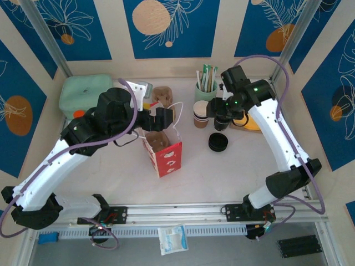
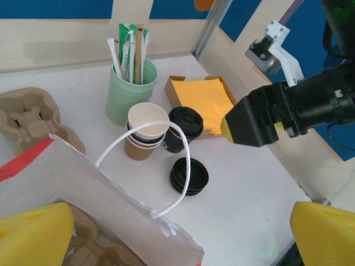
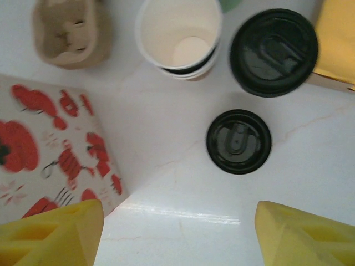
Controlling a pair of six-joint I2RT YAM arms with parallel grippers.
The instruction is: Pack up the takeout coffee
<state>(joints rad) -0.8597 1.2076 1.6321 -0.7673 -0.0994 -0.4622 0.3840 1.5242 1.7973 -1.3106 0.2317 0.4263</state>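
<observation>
The takeout coffee (image 2: 184, 123) is standing upright on the table (image 2: 249, 194), its long axis running vertical and its black lid facing up. It is sitting just beside the stack of lidless cups (image 2: 145, 130) and against the cardboard tray (image 2: 202, 97). Loose lids (image 2: 189, 176) are lying nearby. The right gripper (image 3: 177, 233) is hovering close by, jaws apart and gripping nothing. The left gripper (image 2: 177, 238) is gaping wide at the paper bag (image 2: 83, 183).

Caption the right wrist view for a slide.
Open right gripper above the lidded takeout coffee, loose lids, stacked cups and paper bag.
</observation>
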